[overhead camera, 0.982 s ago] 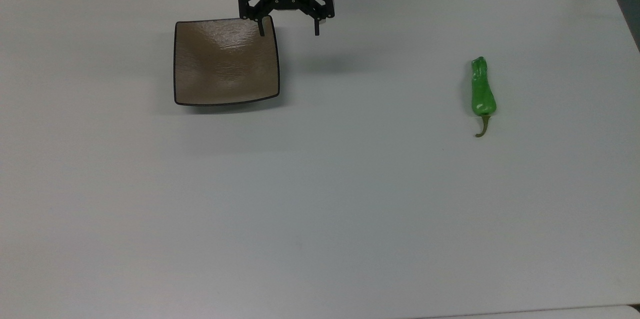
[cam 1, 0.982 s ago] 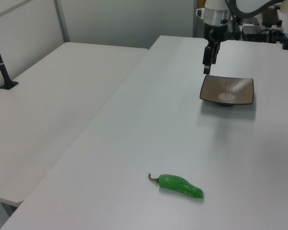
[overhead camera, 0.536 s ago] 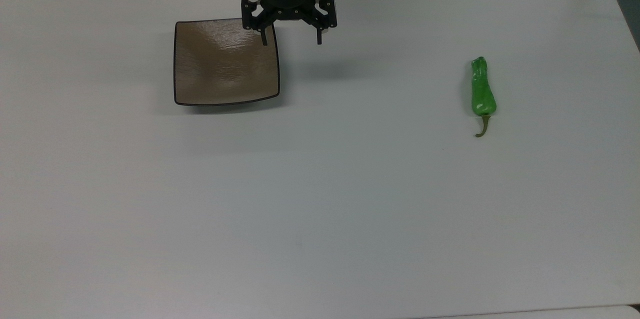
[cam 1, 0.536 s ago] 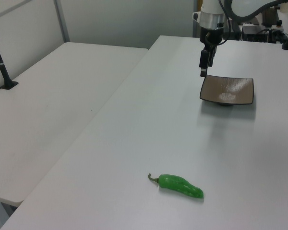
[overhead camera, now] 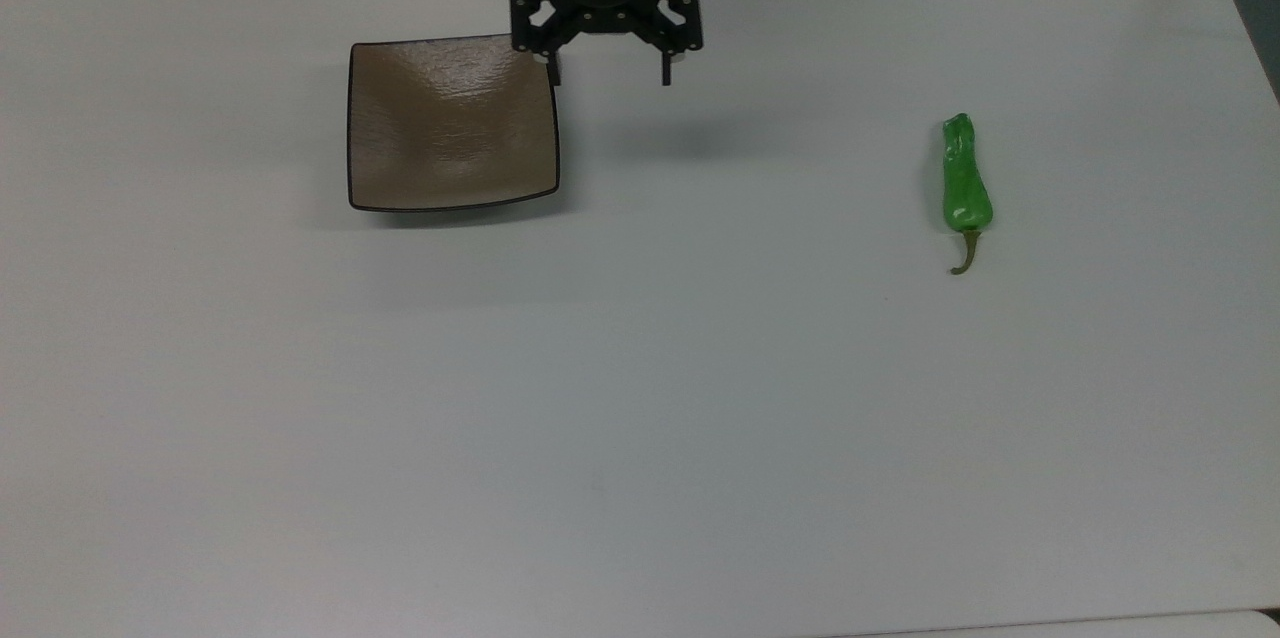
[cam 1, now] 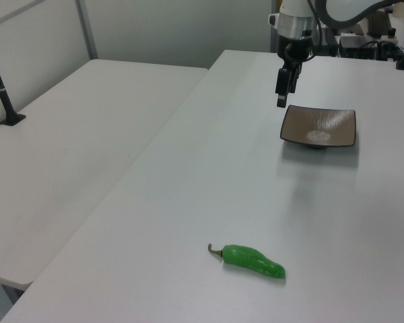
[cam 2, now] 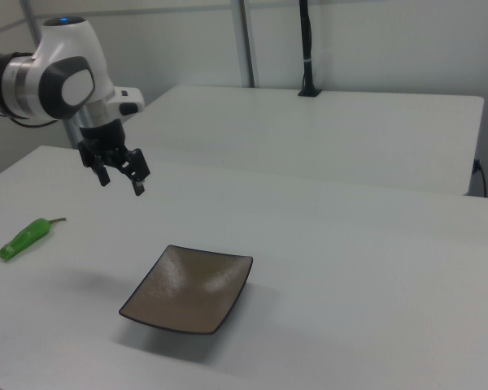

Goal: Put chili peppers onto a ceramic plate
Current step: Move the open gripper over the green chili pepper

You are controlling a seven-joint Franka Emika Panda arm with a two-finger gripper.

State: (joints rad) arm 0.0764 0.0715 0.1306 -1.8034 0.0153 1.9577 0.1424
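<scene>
The chili pepper (overhead camera: 965, 178) lies flat on the white table (overhead camera: 640, 398), far over toward the top view's right, its body running up and down the picture with the curved brownish stem at the lower end. In the left view the same pepper (cam 1: 254, 260) sits near the bottom of the picture with its stem pointing to the left view's left, and in the right view it (cam 2: 26, 236) rests at the far left edge of the tabletop. Nothing touches it. The ceramic plate (overhead camera: 450, 123) is well apart from the pepper, toward the top view's upper left; it is square, glossy brown with a thin dark rim, and bare inside. It shows as a shallow dish with upturned corners in the right view (cam 2: 189, 288) and near the table's far end in the left view (cam 1: 320, 127). The gripper (overhead camera: 610, 76) hangs in the air just beside the plate's upper right corner in the top view, its fingers pointing downward and spread wide with nothing between them. In the right view the gripper (cam 2: 122, 184) is raised clear of the table, between pepper and plate, and the white arm (cam 2: 53, 77) reaches in from the right view's left. In the left view the gripper (cam 1: 281, 91) appears edge-on, so the gap between its fingers is hard to judge there.
</scene>
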